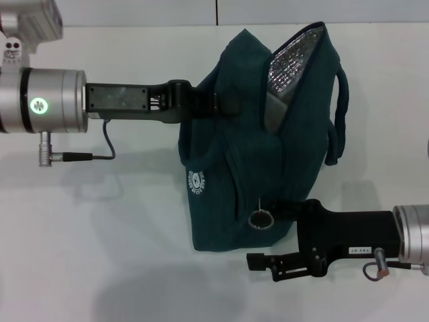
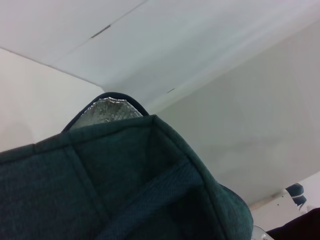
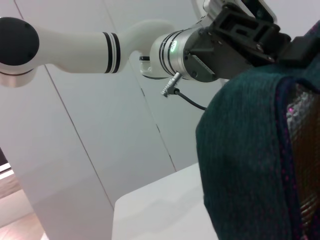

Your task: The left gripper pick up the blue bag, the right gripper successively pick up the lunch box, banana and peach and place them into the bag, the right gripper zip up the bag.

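Note:
The blue bag (image 1: 241,154) hangs above the white table, its mouth partly open and showing silver foil lining (image 1: 288,64). My left gripper (image 1: 224,102) is shut on the bag's upper edge from the left side. My right gripper (image 1: 263,235) is at the bag's lower right corner, close to the ring zipper pull (image 1: 260,219). Its jaws stand apart: one finger (image 1: 268,261) shows below the bag and the other is in front of the fabric. The right wrist view shows the bag (image 3: 240,165) and the left gripper (image 3: 260,35). The left wrist view shows the bag's fabric (image 2: 125,185). Lunch box, banana and peach are out of view.
The white table (image 1: 100,255) lies under the bag. A black cable (image 1: 100,155) hangs from my left wrist. One bag handle (image 1: 338,114) loops out on the right side. The table's edge (image 3: 120,205) and a pale wall show in the right wrist view.

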You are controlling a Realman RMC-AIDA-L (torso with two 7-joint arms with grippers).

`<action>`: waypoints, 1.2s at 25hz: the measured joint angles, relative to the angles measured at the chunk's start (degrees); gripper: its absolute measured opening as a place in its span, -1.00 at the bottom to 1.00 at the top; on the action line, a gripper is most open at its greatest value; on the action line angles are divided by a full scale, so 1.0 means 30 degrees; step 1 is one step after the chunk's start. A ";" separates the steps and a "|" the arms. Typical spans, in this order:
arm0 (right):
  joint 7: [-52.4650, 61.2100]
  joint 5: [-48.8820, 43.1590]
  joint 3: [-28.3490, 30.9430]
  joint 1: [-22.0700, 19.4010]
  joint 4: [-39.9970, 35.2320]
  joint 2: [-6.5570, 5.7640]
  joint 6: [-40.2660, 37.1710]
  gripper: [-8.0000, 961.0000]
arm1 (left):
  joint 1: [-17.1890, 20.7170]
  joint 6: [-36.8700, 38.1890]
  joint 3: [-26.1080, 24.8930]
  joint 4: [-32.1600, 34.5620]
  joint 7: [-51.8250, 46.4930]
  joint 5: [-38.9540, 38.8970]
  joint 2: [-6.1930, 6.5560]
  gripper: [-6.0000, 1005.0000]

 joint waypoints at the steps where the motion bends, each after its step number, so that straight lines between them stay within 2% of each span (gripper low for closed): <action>1: 0.0003 0.0109 0.0014 -0.0064 0.0001 -0.0013 0.0002 0.81 | 0.0001 -0.0005 -0.0004 0.0000 0.0000 0.0000 0.0005 -0.93; 10: -0.0024 0.0454 0.0277 -0.0786 -0.0210 -0.0117 0.0028 0.81 | 0.0047 -0.0048 -0.0027 -0.0001 0.0022 0.0000 0.0066 -0.93; 15: -0.0052 0.0465 0.0521 -0.0944 -0.0215 -0.0121 0.0140 0.56 | 0.0030 -0.0047 -0.0027 0.0000 0.0029 0.0000 0.0096 -0.93; 21: -0.0040 0.0467 0.0528 -0.0976 -0.0234 -0.0110 0.0602 0.09 | 0.0046 -0.0042 -0.0027 -0.0002 0.0042 0.0000 0.0105 -0.93; 26: -0.0031 0.0466 0.0527 -0.0973 -0.0234 -0.0089 0.0717 -0.40 | 0.0042 -0.0042 -0.0027 -0.0001 0.0051 0.0000 0.0150 -0.93; 30: -0.0026 0.0466 0.0527 -0.0951 -0.0234 -0.0090 0.0717 -0.44 | 0.0007 -0.0042 -0.0026 -0.0001 0.0057 0.0000 0.0161 -0.93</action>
